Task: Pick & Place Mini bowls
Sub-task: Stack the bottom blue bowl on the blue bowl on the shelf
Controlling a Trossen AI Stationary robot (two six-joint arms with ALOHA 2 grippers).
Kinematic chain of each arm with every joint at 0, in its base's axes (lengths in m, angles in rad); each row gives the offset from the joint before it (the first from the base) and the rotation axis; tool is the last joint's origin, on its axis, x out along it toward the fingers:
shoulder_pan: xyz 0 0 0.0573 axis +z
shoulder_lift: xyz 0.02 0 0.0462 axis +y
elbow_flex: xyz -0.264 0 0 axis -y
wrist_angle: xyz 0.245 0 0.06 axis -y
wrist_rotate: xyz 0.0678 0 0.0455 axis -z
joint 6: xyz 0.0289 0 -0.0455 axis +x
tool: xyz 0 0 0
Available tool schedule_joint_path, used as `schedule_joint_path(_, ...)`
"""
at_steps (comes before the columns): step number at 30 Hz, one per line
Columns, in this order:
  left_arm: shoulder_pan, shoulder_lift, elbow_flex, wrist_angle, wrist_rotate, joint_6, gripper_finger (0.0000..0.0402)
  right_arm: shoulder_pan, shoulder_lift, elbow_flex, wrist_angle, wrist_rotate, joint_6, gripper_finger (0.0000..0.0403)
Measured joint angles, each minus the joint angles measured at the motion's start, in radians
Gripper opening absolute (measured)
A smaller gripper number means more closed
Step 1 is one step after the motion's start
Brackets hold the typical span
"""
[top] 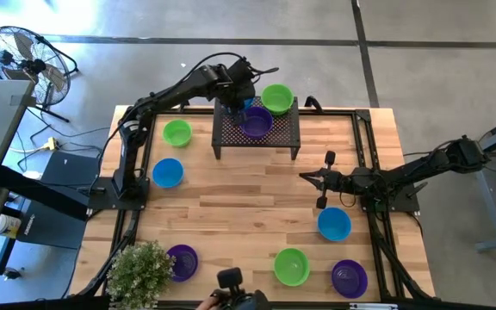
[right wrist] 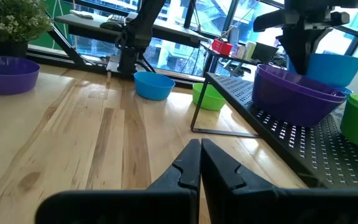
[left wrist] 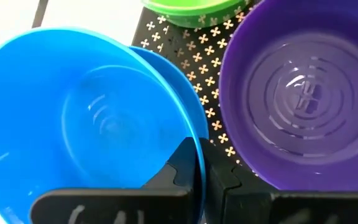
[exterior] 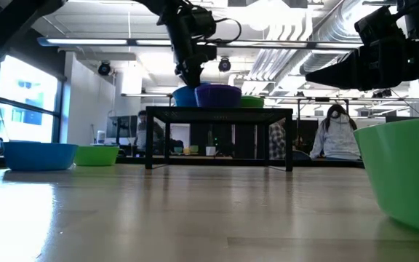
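Nearest the overhead camera at 6 o'clock: potted plant (top: 141, 267) and purple bowl (top: 182, 261) at the near-left tabletop (top: 231, 198) edge, still loose.

Going left to right, as judged:
- Left side, 9–10 o'clock: blue bowl (top: 168, 172) and green bowl (top: 177, 133) on bare wood, not yet moved.
- Far centre, 12 o'clock: black rack (top: 257, 131) carrying two purple bowls, two green bowls and a blue bowl; looks like five placed.
- Left hand (top: 236, 108) over rack's left part, fingers clamped on rim of blue bowl in hand (left wrist: 92, 118), just beside the racked purple ones; sixth placement under way, release not done.
- Near centre-right, 5 o'clock: green bowl near front (top: 291, 265), purple bowl near front (top: 349, 277), blue bowl right (top: 334, 223), all waiting.
- Right hand (top: 308, 177) at 3 o'clock, well above tabletop, fingers together, empty, idle.

Rough tally: five on rack, one in hand, six left.
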Motion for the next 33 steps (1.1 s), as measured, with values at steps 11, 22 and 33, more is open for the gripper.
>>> schedule_joint_path(11,0.000,0.003,0.000,0.001,-0.024,-0.008,0.0031,0.000,0.000,0.000,0.000,0.000,0.000,0.0000)
schedule_joint_path(22,-0.011,0.017,-0.001,0.006,-0.027,-0.019,0.0032,0.000,0.000,0.000,0.000,0.000,0.000,0.0000)
schedule_joint_path(33,-0.028,0.007,0.000,-0.025,-0.002,-0.003,0.0033,0.000,0.000,0.000,0.000,0.000,-0.003,0.0000)
